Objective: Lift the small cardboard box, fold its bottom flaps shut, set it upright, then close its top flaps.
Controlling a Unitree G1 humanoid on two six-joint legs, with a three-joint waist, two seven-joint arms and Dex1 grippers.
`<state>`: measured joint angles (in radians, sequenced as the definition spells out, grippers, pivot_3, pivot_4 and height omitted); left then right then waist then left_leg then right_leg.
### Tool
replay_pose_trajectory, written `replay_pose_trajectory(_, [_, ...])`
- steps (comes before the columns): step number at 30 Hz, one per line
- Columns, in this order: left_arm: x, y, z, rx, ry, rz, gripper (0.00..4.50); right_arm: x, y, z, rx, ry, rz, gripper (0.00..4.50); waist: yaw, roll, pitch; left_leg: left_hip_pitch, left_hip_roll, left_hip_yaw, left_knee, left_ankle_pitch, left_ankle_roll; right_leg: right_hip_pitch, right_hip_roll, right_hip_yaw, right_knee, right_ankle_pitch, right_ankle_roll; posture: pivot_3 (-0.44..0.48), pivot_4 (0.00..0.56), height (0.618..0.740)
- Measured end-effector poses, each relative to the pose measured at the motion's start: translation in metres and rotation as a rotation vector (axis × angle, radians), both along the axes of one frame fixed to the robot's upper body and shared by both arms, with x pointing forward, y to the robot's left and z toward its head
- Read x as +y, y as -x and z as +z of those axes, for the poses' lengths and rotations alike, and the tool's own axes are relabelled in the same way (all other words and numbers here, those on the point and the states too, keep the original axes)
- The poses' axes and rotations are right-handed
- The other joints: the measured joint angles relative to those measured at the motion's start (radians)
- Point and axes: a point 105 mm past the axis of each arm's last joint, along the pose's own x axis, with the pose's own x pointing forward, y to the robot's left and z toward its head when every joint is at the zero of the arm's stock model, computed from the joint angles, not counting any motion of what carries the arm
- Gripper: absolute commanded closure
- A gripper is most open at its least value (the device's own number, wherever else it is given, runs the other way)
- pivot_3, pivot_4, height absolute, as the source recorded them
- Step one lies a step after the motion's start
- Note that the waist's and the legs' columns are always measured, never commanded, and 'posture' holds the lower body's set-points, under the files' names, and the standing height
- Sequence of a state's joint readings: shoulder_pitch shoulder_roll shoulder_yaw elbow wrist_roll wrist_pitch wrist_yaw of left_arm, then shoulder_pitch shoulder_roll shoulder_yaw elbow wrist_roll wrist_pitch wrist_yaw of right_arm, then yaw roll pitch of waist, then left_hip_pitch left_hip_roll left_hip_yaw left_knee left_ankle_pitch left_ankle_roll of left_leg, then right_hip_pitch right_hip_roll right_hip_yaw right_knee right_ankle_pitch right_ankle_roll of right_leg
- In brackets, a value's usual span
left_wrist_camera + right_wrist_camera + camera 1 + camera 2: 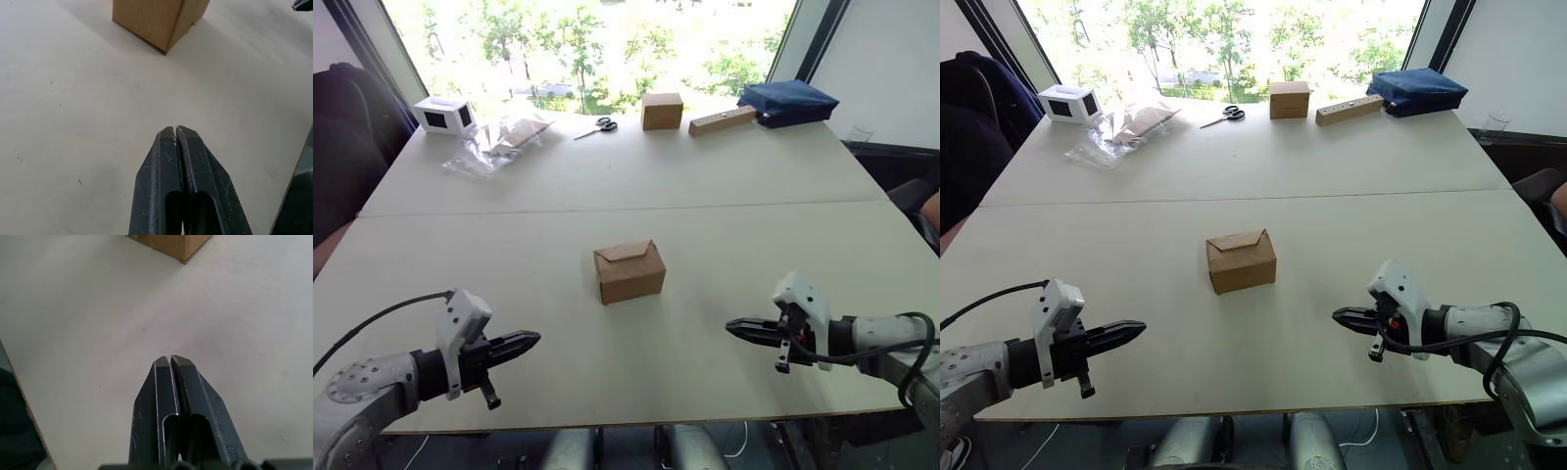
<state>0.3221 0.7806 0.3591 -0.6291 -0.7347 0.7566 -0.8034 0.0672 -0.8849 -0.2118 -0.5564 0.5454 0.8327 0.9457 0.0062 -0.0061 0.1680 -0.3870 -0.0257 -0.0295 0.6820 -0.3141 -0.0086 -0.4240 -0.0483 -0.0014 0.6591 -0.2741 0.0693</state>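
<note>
The small cardboard box [629, 271] stands on the middle of the white table [607, 186], plain brown. Its top flaps [626, 252] lie folded down, with a slanted crease showing across the lid. My left gripper [534, 340] hovers near the table's front left, shut and empty, pointing toward the box and well apart from it. My right gripper [731, 324] is at the front right, also shut and empty, pointing left at the box. The box's lower corner shows in the left wrist view [156, 22] and the right wrist view [171, 244].
Along the far edge sit a squarer tan box [662, 111], a long pale wooden block [722, 120], scissors [597, 126], a dark blue bag [786, 103], crumpled clear plastic [497, 142] and a small white device [444, 115]. A seam [607, 210] crosses the table.
</note>
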Motion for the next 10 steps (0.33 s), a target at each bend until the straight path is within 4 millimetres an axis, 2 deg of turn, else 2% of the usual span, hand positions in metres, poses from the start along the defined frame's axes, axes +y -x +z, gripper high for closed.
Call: replay_pose_trajectory(10, [-0.0016,0.0024,-0.0028,0.016,0.037,0.015,4.47,0.0026,-0.0047,0.0011,-0.017,-0.003,-0.013,4.5,0.007,0.0,0.0,0.0,0.0,0.0,0.0,0.0,0.0,0.0,0.0,0.0,0.0,0.0,0.0,0.0,0.15,0.74])
